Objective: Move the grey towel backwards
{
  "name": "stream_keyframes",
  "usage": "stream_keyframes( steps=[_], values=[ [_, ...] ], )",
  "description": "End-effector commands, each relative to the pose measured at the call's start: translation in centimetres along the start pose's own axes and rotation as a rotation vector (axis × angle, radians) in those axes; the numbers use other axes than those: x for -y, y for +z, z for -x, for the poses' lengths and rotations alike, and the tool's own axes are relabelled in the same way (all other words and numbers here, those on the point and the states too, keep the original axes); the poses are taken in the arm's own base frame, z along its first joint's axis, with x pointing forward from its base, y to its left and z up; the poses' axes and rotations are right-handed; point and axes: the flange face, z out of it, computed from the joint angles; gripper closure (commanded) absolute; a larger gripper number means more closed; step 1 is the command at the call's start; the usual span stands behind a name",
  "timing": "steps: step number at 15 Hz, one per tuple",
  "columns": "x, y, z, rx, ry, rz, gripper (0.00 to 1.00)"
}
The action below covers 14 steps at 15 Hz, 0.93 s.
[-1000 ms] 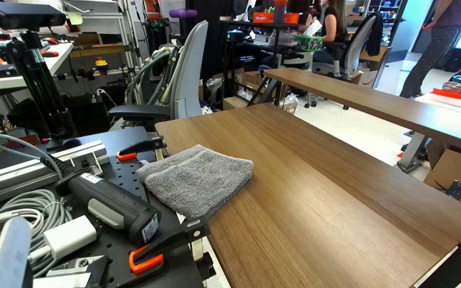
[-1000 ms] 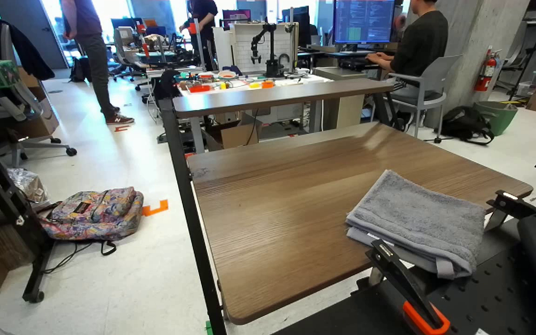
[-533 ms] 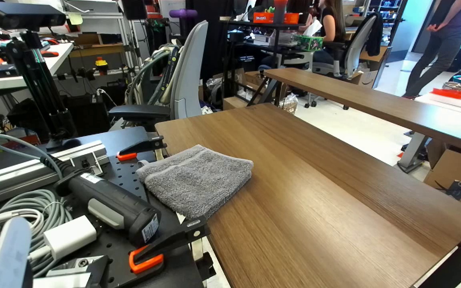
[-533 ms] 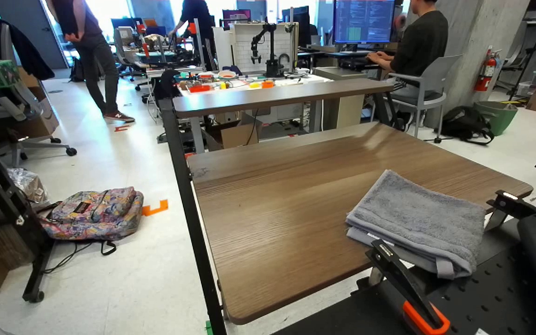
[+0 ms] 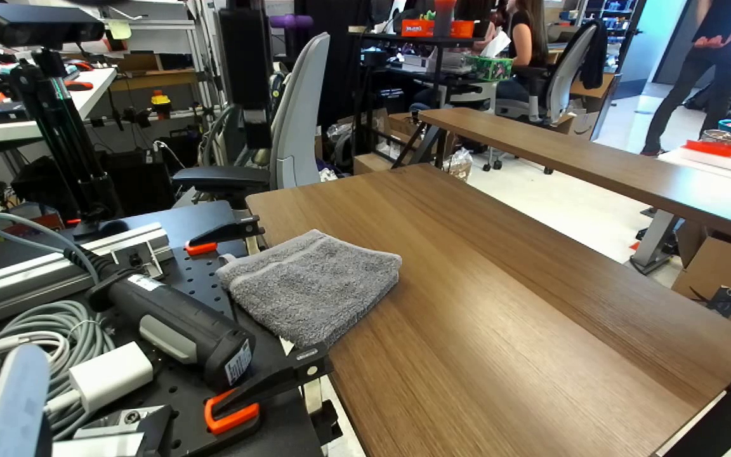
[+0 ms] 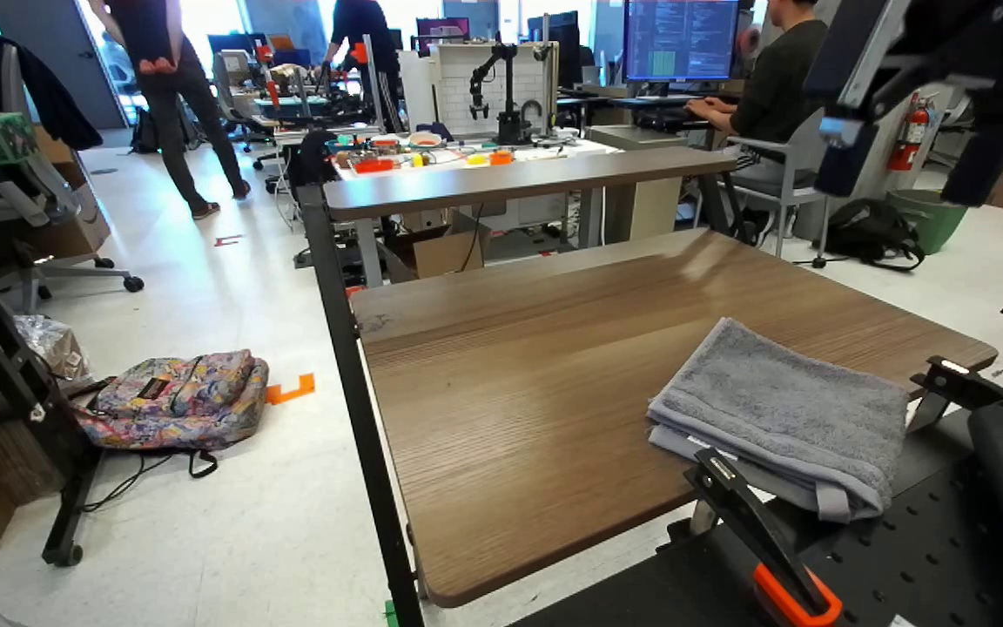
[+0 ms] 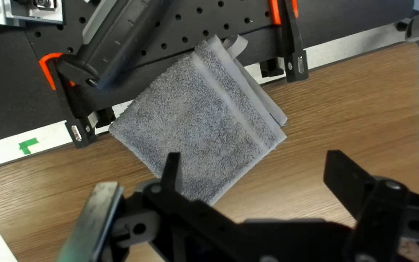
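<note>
The grey towel (image 5: 315, 285) lies folded, partly on the wooden table and partly over the edge of the black perforated board. It shows also in an exterior view (image 6: 789, 418) and in the wrist view (image 7: 198, 120). My gripper (image 6: 906, 170) is open and empty, high above the table, well above the towel. A dark part of it shows in an exterior view (image 5: 246, 70). In the wrist view my gripper (image 7: 255, 156) has its fingers wide apart; one finger overlaps the towel's near part in the picture, the other is over bare wood.
The wooden table (image 5: 499, 317) meets the black board (image 6: 928, 540). Two black and orange clamps (image 5: 276, 381) (image 5: 226, 233) grip the board's edge beside the towel. A black handheld tool (image 5: 175, 324) and coiled cables lie on the board. A raised wooden shelf (image 6: 536, 181) runs along the table's far side.
My gripper has come into view from the top in both exterior views and moved lower. The towel has not moved. A person in the background has shifted.
</note>
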Motion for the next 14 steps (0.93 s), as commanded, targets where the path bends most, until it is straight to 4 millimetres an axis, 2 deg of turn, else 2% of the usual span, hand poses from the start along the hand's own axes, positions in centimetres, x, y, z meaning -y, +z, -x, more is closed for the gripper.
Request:
stream_keyframes(
  steps=[1,6,14],
  values=[
    [1.0,4.4,-2.1,0.031,0.016,0.023,0.00],
    [0.8,10.1,-3.8,0.082,0.040,0.065,0.00],
    [0.6,17.0,-6.1,0.122,0.015,0.121,0.00]
  ],
)
